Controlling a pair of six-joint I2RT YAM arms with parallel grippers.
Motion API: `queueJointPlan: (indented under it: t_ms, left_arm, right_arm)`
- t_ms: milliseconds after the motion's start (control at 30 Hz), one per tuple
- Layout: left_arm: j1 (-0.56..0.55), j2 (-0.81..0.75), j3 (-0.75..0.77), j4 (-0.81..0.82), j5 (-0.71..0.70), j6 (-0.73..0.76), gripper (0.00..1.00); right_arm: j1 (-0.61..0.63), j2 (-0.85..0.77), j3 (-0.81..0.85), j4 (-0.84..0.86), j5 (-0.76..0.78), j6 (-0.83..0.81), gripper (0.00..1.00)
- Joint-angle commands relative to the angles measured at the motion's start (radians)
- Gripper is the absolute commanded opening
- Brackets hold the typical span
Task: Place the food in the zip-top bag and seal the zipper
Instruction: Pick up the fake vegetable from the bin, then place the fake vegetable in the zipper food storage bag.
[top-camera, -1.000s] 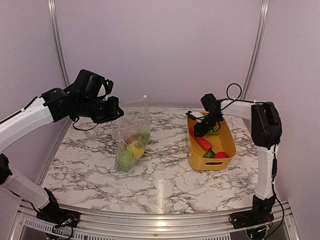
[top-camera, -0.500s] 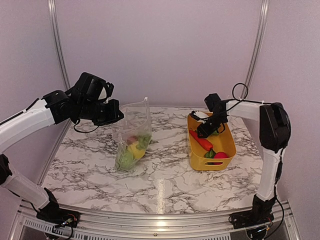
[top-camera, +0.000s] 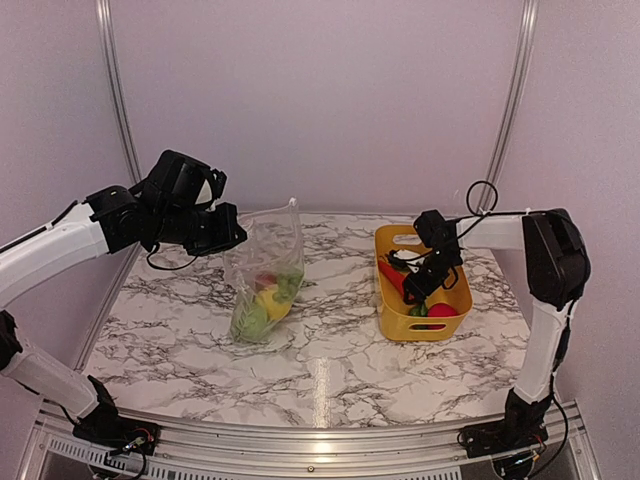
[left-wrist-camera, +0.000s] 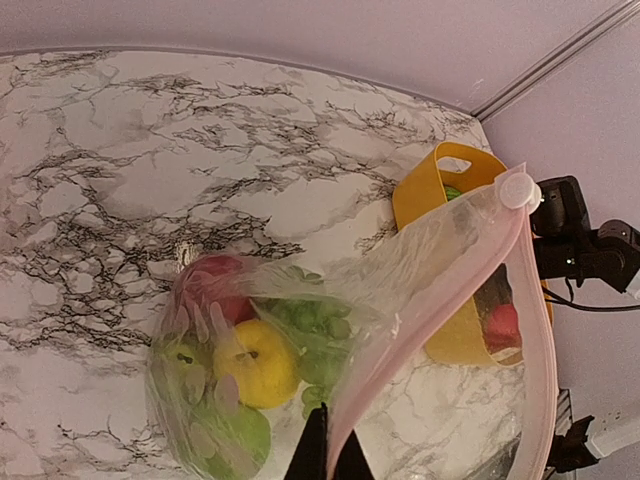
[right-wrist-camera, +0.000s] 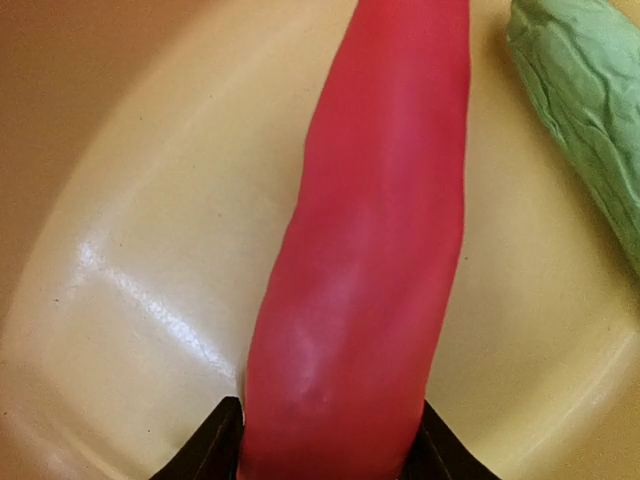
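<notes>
- Right gripper: only its tips show, spread either side of the pepper; contact unclear.
- Left gripper pinches the bag's zipper.
- Bag holds a red apple, yellow apple, grapes and green apple.
- Basket holds the pepper and a green vegetable, cut off.

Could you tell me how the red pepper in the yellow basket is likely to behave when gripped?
The red pepper looks smooth and glossy, so it may slip. Its rounded, tapering body could roll or pivot on the floor of the yellow basket.
</notes>
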Motion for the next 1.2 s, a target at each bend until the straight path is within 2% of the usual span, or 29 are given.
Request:
queueJointPlan:
  t_ms: [0, 267, 567, 700, 800, 1000, 1100, 1167]
  left_arm:
    - [0.004, -0.026, -0.012, 0.018, 0.001, -0.010, 0.00]
    - [0.004, -0.022, 0.000, 0.020, -0.001, -0.006, 0.00]
    - [0.004, 0.009, 0.012, 0.050, 0.023, 0.004, 0.00]
    - [0.005, 0.035, 0.027, 0.057, 0.040, 0.017, 0.00]
    - [0.004, 0.053, 0.040, 0.060, 0.051, 0.026, 0.00]
    - [0.004, 0.081, 0.068, 0.061, 0.060, 0.048, 0.00]
    - [0.004, 0.093, 0.085, 0.058, 0.061, 0.054, 0.00]
    - [0.004, 0.098, 0.095, 0.056, 0.061, 0.055, 0.00]
  right_arm:
    - [-0.016, -0.021, -0.002, 0.010, 0.017, -0.012, 0.49]
    - [-0.023, -0.042, 0.030, -0.001, 0.008, -0.027, 0.31]
    - [-0.023, -0.238, 0.070, -0.054, 0.026, -0.135, 0.20]
    - [-0.023, -0.276, 0.167, -0.135, -0.012, -0.205, 0.14]
    - [-0.023, -0.275, 0.283, -0.191, -0.075, -0.214, 0.14]
    - [0.006, -0.245, 0.513, -0.297, -0.298, -0.144, 0.13]
    - [0.087, -0.259, 0.540, -0.322, -0.344, -0.167, 0.12]
    - [0.171, -0.276, 0.534, -0.333, -0.287, -0.243, 0.12]
